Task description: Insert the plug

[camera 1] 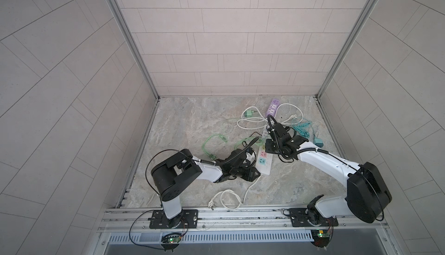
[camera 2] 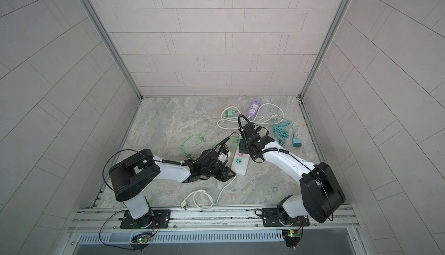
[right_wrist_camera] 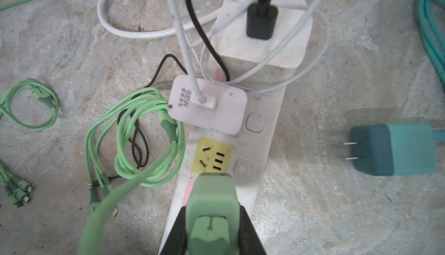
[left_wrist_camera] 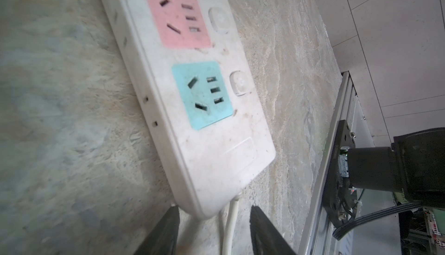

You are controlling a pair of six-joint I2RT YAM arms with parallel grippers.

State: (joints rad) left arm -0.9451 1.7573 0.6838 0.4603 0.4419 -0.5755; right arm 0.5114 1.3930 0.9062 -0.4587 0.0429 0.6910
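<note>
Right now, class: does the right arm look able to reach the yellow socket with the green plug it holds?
Probably yes. The green plug in the right gripper is just short of the yellow socket, whose slots are bare; the white charger fills only the neighbouring socket.

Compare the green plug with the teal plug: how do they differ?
The green plug is gripped in the right hand over the white power strip; the teal plug lies loose on the table beside it. Teal's two prongs show; green's are hidden. Both are unplugged.
</note>
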